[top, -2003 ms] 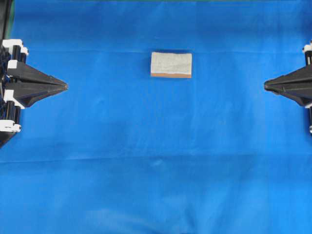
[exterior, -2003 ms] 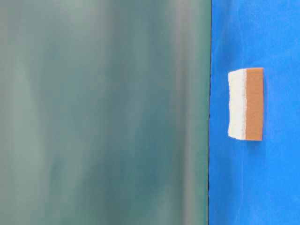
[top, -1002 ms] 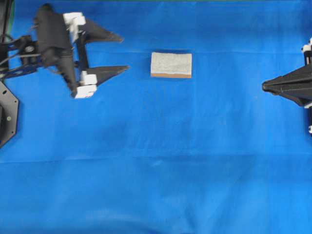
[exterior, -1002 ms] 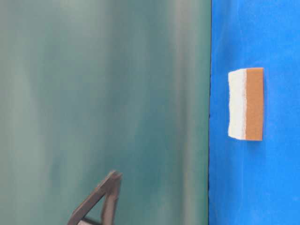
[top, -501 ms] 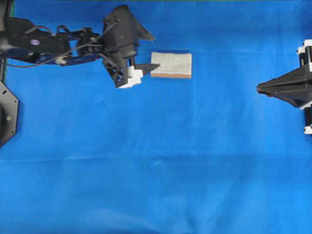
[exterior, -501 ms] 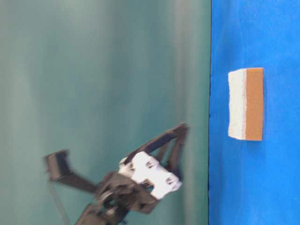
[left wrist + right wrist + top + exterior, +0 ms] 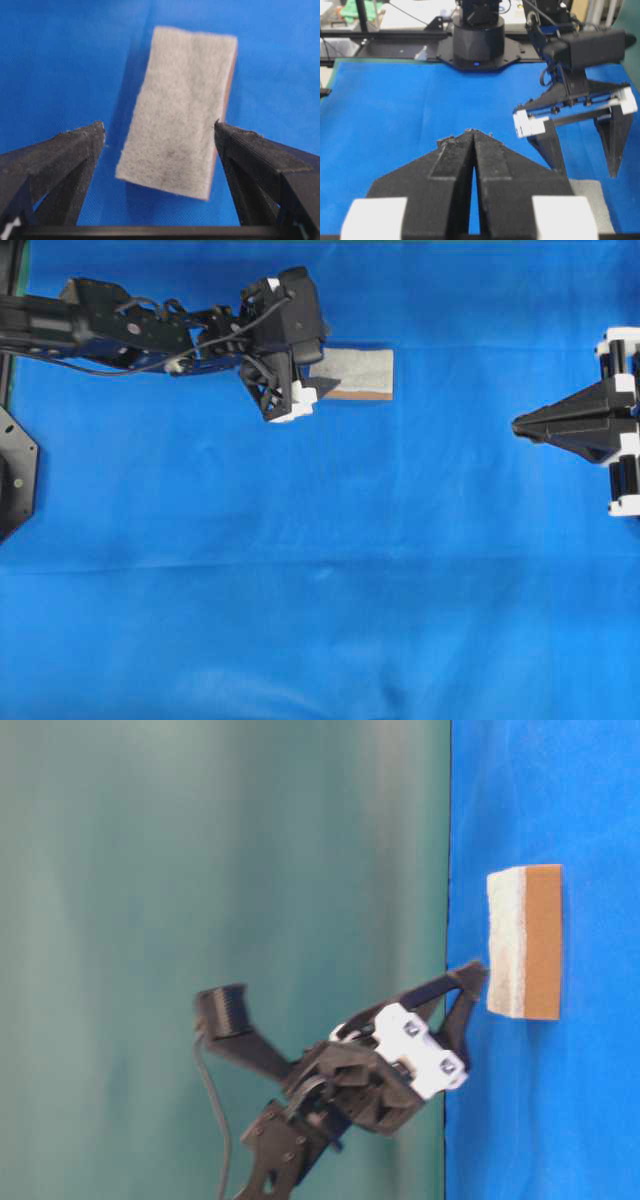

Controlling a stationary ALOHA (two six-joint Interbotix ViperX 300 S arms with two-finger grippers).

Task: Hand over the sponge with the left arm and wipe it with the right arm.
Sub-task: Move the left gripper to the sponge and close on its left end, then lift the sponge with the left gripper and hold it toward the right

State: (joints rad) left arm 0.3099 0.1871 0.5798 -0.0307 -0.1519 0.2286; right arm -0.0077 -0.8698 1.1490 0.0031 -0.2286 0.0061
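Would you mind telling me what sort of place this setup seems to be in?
Most likely a robotics lab bench: two black robot arms, the left arm and the right arm, face each other over a blue cloth, with an arm base and cluttered tables behind.

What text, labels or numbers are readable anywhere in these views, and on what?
None readable.
sponge: no print on its grey top.
left gripper and right gripper: white blocks are blank.
blue cloth: plain.
Clutter behind the table in the right wrist view: too blurred to tell.
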